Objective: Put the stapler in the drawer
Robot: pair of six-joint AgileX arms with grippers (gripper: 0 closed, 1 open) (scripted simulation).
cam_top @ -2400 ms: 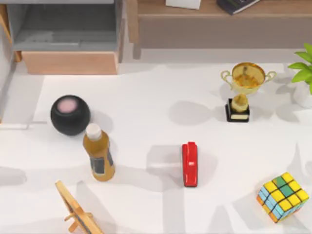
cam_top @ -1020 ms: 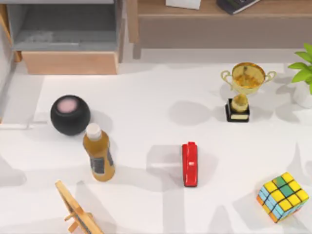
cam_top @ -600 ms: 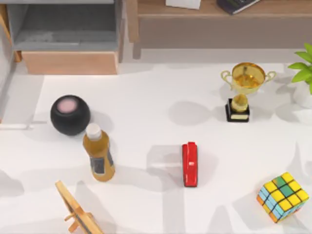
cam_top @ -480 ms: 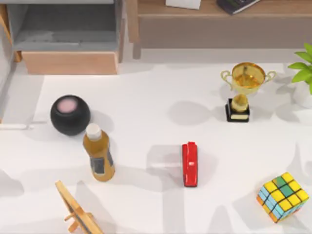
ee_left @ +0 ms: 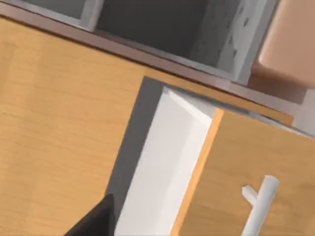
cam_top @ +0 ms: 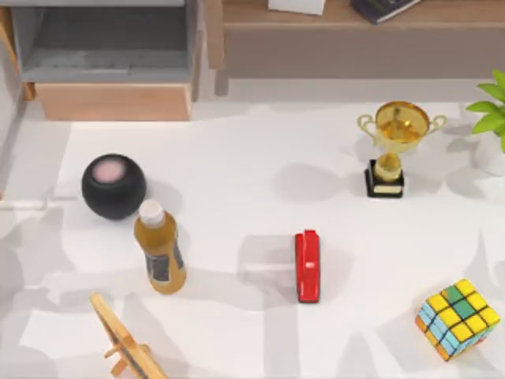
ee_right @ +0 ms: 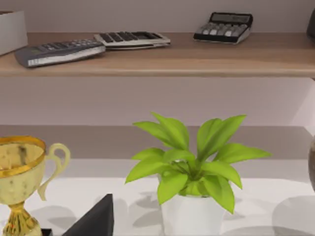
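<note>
Plainly, the small glossy red bar-shaped stapler lies untouched near the middle of the white surface, well apart from the open white-walled drawer with its tan wooden front at the left edge. A good pickup pinches its narrow width from above. Whether either end effector is open I cannot tell. Beside it stand an amber bottle, gold trophy and potted plant.
</note>
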